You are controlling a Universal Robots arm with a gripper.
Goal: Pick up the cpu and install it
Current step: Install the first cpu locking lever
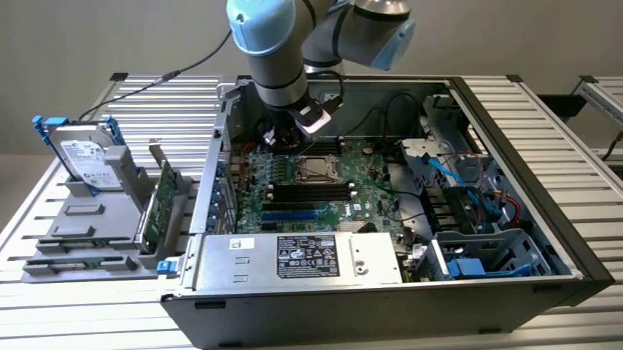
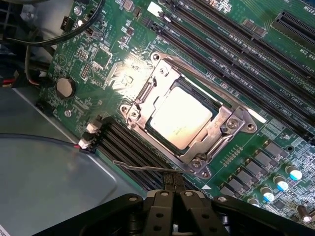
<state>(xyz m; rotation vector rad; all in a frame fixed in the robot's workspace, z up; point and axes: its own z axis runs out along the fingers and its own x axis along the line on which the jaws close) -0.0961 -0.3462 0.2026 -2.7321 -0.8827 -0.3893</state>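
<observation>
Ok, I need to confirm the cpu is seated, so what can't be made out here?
Wrist view: rim and underside of the cpu, covered by the metal frame.
Exterior view: seating of the cpu, too small to judge; part of the board, hidden behind the arm.
Wrist view: the shut fingers, cut off by the picture edge.

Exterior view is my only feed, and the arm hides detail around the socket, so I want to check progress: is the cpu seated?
Observer: Yes. The cpu lies flat, silver top up, inside the metal socket frame.
Operator: Are the fingers on it?
Observer: No. The fingers are shut together, empty, and apart from the cpu.
Operator: Any lever showing?
Observer: A thin metal lever lies alongside the frame; whether it is latched, I cannot tell.
</observation>
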